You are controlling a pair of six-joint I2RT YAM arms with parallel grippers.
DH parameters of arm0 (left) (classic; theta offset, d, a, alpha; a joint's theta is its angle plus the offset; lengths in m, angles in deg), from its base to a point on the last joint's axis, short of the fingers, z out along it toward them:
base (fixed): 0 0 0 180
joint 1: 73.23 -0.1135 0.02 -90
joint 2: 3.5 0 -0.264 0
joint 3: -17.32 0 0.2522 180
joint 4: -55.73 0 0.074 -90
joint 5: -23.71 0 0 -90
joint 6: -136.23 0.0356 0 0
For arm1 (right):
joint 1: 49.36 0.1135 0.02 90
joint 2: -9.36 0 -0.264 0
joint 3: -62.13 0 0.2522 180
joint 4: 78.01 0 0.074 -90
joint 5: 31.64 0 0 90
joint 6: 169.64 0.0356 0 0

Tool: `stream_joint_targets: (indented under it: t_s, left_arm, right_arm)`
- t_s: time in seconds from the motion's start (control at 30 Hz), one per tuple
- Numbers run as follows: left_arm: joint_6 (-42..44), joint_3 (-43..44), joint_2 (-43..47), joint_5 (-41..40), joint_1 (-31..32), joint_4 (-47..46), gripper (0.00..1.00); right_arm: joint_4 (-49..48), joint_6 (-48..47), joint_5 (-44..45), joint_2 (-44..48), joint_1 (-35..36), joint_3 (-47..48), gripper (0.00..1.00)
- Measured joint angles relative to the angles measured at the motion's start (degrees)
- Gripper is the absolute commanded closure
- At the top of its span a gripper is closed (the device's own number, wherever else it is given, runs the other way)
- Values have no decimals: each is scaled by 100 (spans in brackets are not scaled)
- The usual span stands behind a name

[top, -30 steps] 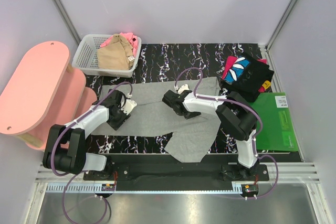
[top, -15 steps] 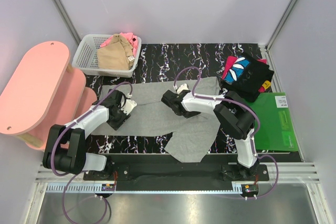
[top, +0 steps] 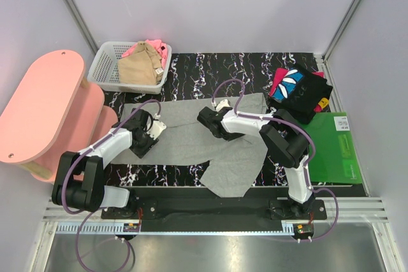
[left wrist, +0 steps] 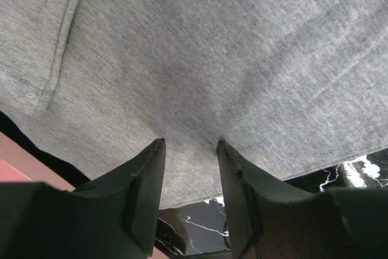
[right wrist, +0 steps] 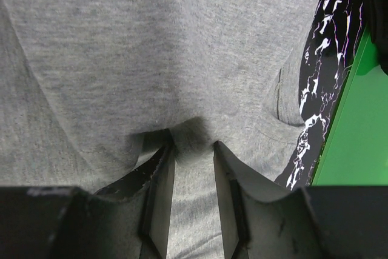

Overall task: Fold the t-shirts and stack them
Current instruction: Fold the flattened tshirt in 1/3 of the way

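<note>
A large light-grey t-shirt (top: 185,139) lies spread across the marbled black table, with a flap (top: 233,173) hanging toward the near edge. My left gripper (top: 152,133) (left wrist: 191,144) presses its tips on the shirt's left part near its hem, jaws apart. My right gripper (top: 207,121) (right wrist: 193,144) presses down on the shirt's middle, jaws apart, with the cloth dimpled at its tips. A black printed t-shirt (top: 298,92) lies folded at the far right on something pink (top: 279,74). In the basket lie a tan t-shirt (top: 137,68) and a bright pink one (top: 156,47).
A white lattice basket (top: 101,69) stands at the far left. A pink rounded stool (top: 44,106) fills the left side. A flat green board (top: 338,148) (right wrist: 354,144) lies at the right edge. White walls enclose the table.
My right gripper has edged slightly away from me along the grey shirt. The left arm has not moved.
</note>
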Motion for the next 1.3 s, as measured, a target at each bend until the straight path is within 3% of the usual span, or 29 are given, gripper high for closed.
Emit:
stream_joint_targets:
  t_s: [0.17, 0.33, 0.57, 1.3]
  left_arm:
    - [7, -13, 7, 0, 0, -15, 55]
    - [22, -42, 33, 0, 0, -44, 55]
    - [74, -76, 66, -11, 0, -94, 55]
    - [109, -140, 107, -42, 0, -170, 55]
  right_arm:
    - [0, -50, 4, 0, -11, 74, 64]
    - [-7, -85, 7, -2, -11, 109, 83]
    - [-7, -85, 7, -7, -11, 111, 100]
    - [682, -55, -81, 525, -15, 378, 100]
